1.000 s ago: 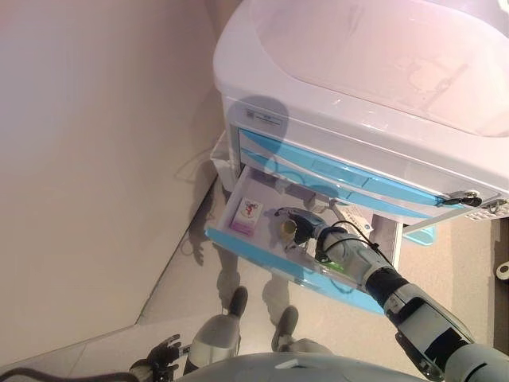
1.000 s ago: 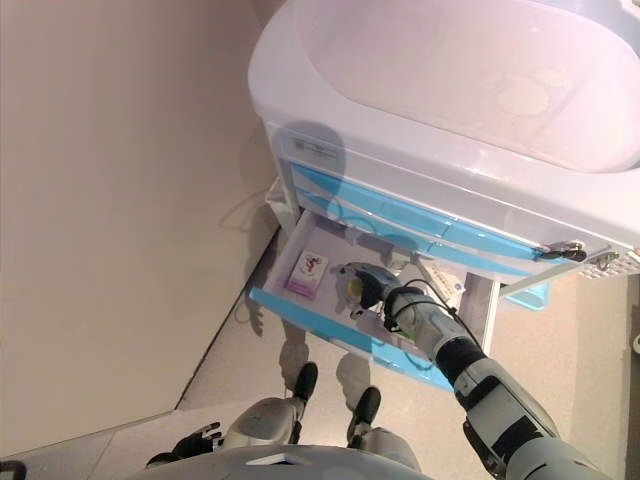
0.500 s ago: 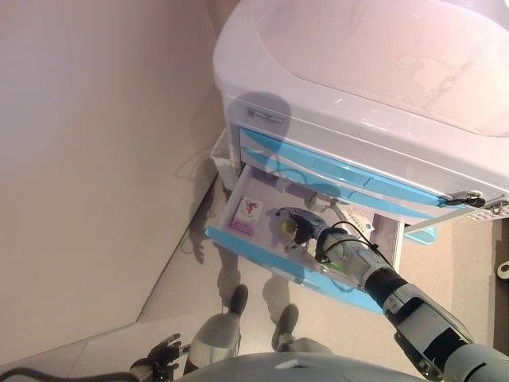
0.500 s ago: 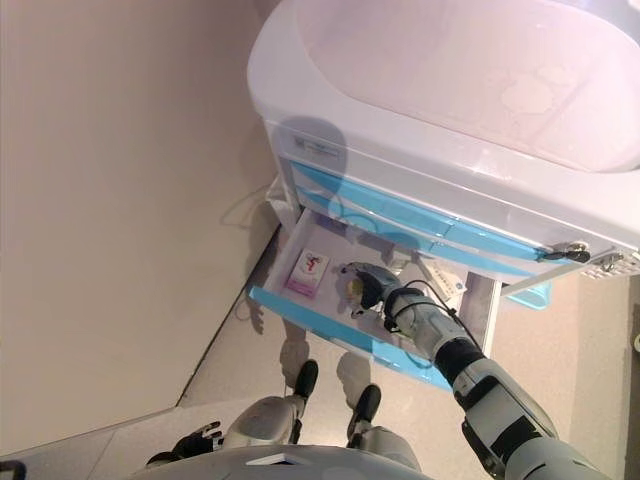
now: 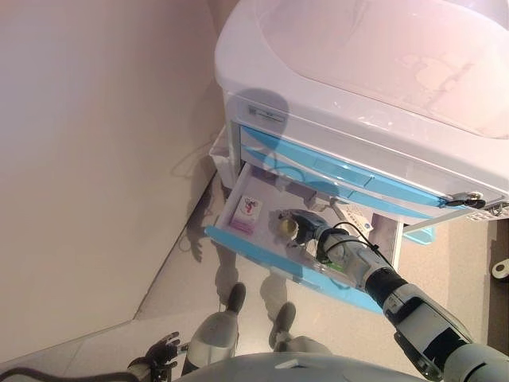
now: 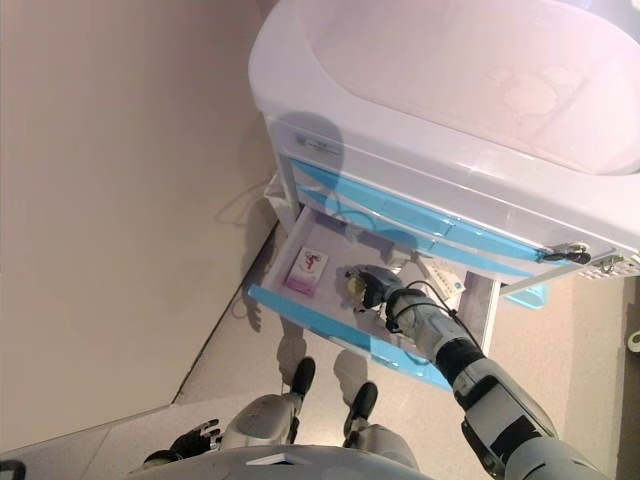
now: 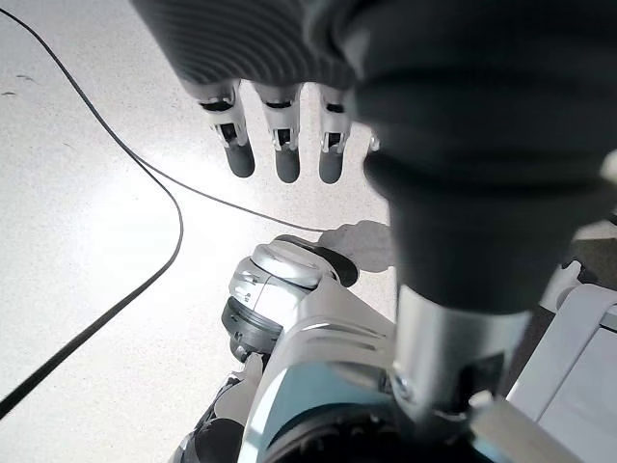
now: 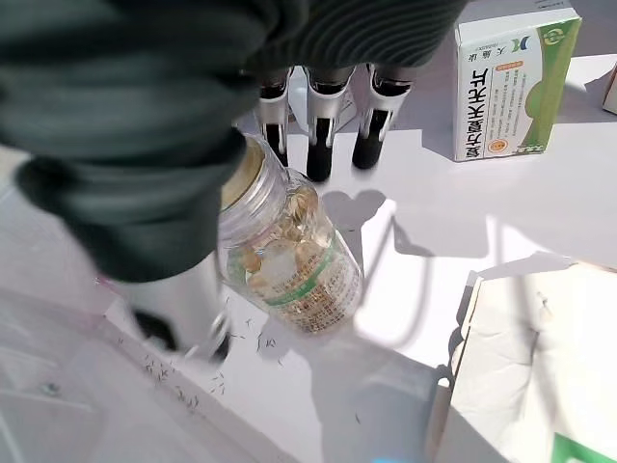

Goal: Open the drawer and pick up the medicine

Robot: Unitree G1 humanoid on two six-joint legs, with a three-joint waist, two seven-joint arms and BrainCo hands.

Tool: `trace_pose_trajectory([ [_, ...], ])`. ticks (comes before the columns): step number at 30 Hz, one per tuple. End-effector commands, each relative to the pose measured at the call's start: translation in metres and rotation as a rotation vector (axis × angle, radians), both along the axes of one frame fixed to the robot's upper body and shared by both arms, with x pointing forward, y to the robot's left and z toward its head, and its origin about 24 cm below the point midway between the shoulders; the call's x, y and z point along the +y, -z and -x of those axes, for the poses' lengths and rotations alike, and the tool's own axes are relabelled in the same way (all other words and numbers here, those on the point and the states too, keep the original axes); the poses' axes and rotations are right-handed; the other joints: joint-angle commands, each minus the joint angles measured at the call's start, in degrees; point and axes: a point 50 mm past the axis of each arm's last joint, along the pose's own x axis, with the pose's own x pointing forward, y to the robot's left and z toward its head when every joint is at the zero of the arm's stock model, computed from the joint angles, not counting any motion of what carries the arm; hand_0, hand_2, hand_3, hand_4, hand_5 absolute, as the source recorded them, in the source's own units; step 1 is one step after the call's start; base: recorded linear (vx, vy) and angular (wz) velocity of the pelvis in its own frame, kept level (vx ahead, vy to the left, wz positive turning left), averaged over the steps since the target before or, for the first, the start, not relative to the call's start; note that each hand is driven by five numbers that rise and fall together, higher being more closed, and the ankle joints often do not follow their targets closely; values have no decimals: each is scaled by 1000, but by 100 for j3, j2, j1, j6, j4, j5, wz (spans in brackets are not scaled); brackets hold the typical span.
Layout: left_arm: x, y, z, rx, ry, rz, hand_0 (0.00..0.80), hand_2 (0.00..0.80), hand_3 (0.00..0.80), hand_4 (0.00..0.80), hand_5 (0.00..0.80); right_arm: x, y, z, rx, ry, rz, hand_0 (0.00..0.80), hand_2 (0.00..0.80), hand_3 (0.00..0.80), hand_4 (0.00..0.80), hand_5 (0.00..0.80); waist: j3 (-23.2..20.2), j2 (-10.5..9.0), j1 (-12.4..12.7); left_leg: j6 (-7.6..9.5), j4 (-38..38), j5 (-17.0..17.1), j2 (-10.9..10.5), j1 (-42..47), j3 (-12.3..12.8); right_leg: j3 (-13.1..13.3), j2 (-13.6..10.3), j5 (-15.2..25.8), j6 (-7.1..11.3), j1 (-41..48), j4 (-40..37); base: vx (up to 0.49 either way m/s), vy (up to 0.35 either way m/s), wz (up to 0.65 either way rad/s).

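Medicine bottle, clear glass with pale capsules inside, sits in the open blue-fronted drawer. It leans, its long axis running from its base on the drawer floor up toward its cap under the right hand. That hand's fingers and thumb are either side of its neck, not curled round it. A green-and-white box lies nearby. The left hand hangs relaxed over the floor.

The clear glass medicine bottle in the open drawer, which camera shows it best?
The right wrist view: the clear glass medicine bottle fills the middle, standing on the white drawer floor, pills visible, right hand beside it. Both eye views show only a small yellowish spot at that hand. The left wrist view misses it.
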Motion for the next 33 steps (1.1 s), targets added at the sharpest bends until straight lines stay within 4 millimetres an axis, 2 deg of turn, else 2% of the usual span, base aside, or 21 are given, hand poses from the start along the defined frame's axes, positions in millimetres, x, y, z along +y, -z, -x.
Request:
trace_pose_trajectory([
  [1, -12, 3, -7, 10, 42, 13, 0, 0, 0, 0, 0, 20, -20, -11, -104, -86, -2, 577, 577, 577, 577, 577, 0, 36, 120, -53, -22, -288, -95, -96, -103, 62, -103, -364, 126, -70, 704, 0, 0, 0],
  [2, -12, 3, -7, 9, 43, 14, 0, 0, 0, 0, 0, 20, -20, -11, -105, -88, -1, 718, 718, 718, 718, 718, 3, 40, 119, -55, -22, -287, -95, -97, -99, 61, -105, -361, 126, -72, 702, 0, 0, 0],
  [3, -12, 3, -8, 9, 43, 14, 0, 0, 0, 0, 0, 20, -20, -11, -105, -89, -1, 800, 800, 800, 800, 800, 5, 41, 118, -56, -24, -286, -93, -96, -98, 63, -105, -358, 126, -73, 699, 0, 0, 0],
  [19, -12, 3, -9, 7, 43, 19, 0, 0, 0, 0, 0, 17, -25, -14, -134, -83, -9, 800, 800, 800, 800, 800, 4, 52, 120, -58, -46, -264, -87, -128, -89, 54, -110, -336, 149, -96, 678, 0, 0, 0],
  [23, -12, 3, -8, 9, 41, 14, 0, 0, 0, 0, 0, 21, -33, -14, -174, -103, -29, 800, 800, 800, 800, 800, -14, 19, 99, -55, -51, -274, -78, -101, -69, 70, -96, -328, 150, -74, 670, 0, 0, 0],
  [28, -10, 2, -9, 12, 24, 5, 0, 0, 0, 0, 0, 29, -54, -15, -246, -162, -68, 800, 800, 800, 800, 800, -68, -57, 13, -56, -51, -299, -51, -56, -15, 148, -70, -318, 162, -55, 665, 2, -5, -1],
  [33, -8, 2, -7, 16, 12, -1, 0, 0, 0, 0, 0, 28, -64, -11, -268, -201, -93, 800, 800, 800, 800, 800, -143, -123, -64, -56, -48, -329, -21, 0, 51, 234, -47, -311, 179, -35, 667, 17, -15, -8],
])
